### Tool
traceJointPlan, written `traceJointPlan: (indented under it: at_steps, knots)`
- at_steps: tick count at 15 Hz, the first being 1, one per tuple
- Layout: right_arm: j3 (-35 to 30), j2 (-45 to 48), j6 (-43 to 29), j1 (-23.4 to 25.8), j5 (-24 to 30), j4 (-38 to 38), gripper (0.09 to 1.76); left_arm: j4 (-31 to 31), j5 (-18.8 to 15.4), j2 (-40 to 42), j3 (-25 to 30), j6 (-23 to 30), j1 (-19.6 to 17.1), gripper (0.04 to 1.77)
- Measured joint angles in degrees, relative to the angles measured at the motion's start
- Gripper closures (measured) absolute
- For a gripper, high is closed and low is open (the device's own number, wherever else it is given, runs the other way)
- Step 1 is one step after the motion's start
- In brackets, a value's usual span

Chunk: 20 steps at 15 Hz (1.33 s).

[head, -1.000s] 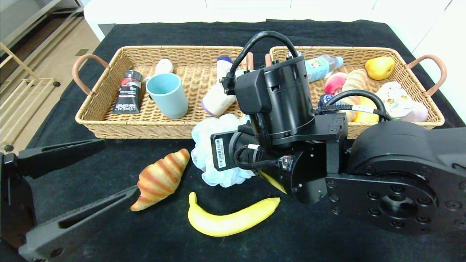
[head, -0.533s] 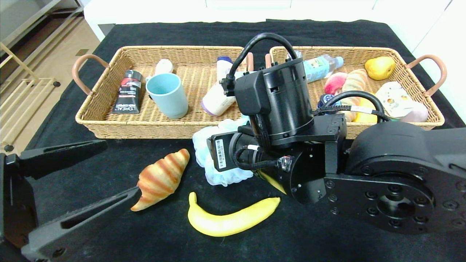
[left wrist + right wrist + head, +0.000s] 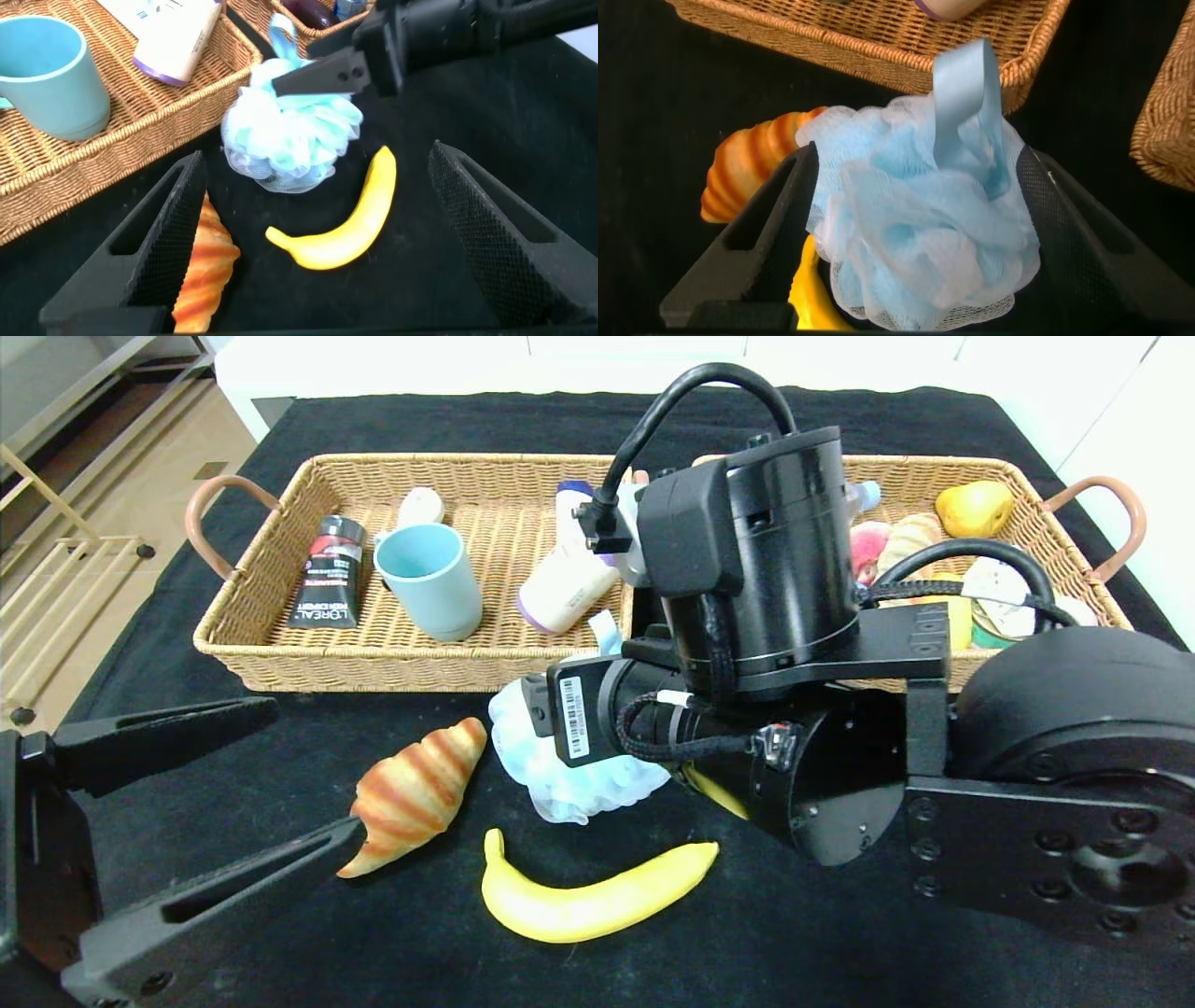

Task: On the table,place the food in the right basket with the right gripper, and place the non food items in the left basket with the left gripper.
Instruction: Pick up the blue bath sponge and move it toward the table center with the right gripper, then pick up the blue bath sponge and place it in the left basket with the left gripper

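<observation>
A pale blue bath pouf rests on the black cloth just in front of the left basket. My right gripper is open, its fingers wide apart on either side of the pouf. One of its fingers shows over the pouf in the left wrist view. A croissant and a banana lie on the cloth nearer me. My left gripper hovers open at the near left, the croissant by one finger.
The left basket holds a teal cup, a black tube and a white bottle. The right basket holds a pear, bread and packets. My right arm's bulk hides much of the right basket's front.
The right gripper's jaws have spread apart around the pouf, and the right arm has risen and shifted a little to the right. The pouf has settled slightly nearer. The left arm has barely moved.
</observation>
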State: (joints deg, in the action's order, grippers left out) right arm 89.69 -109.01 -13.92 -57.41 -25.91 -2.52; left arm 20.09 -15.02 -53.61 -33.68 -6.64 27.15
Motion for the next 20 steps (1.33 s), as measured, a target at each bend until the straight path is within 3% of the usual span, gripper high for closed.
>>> traceJointPlan:
  at_steps: [10, 14, 20]
  knots:
    - [-11.5, 14.1, 4.5, 0.4, 1.5, -0.9, 0.18, -0.4, 1.3, -0.2, 0.0, -0.8, -0.1, 0.09]
    - [-23.4, 22.1, 9.6, 2.3, 11.6, -6.3, 0.17, -0.4, 1.4, -0.7, 0.1, -0.9, 0.0, 0.09]
    - [-42.7, 29.7, 17.5, 10.8, 30.2, -23.1, 0.15, -5.3, 3.3, -1.0, -0.7, -2.0, 0.1, 0.09]
